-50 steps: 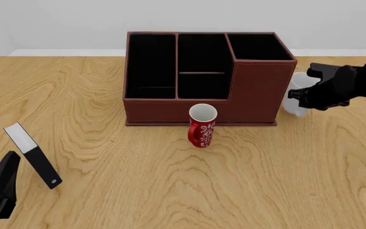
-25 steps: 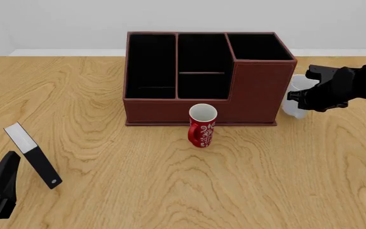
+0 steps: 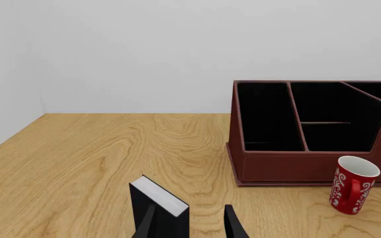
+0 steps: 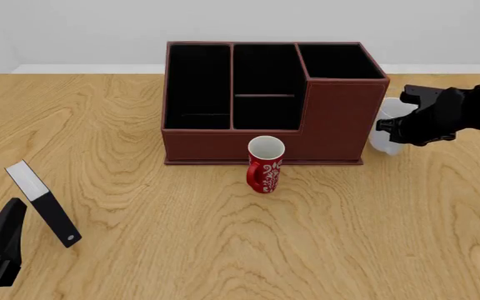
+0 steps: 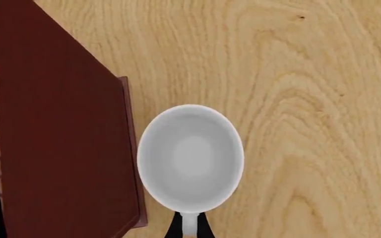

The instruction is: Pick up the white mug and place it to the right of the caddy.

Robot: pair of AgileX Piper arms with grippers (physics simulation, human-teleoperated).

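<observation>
The wooden table (image 4: 223,250) is the biggest thing, light brown with wavy grain. On it stands the caddy (image 4: 265,134), a big dark red-brown box with three black-lined parts. Its right part has a taller front than the other two.

The white mug (image 4: 387,132) comes next. It is plain, shiny and white all over, inside and out. From above, in the right wrist view, its mouth (image 5: 190,156) looks like a wide oval, and a thin white handle sticks out from the rim. The mug is just beside the caddy's right wall (image 5: 65,139), very close to it. I cannot tell if it rests on the table or hangs a little above it.

The right gripper (image 4: 407,125) is black and reaches in from the right side. Its two fingers (image 5: 174,229) are close together, pinching the mug's handle between them.

A slimmer red mug (image 4: 265,164) with white swirls stands upright right in front of the caddy's middle.

A small black slab with a white top (image 4: 44,203) leans at a tilt near the front left.

The left gripper (image 3: 190,225) sits low at the front left corner. Its fingers are spread apart, with the slab just ahead of them, and they hold nothing.
</observation>
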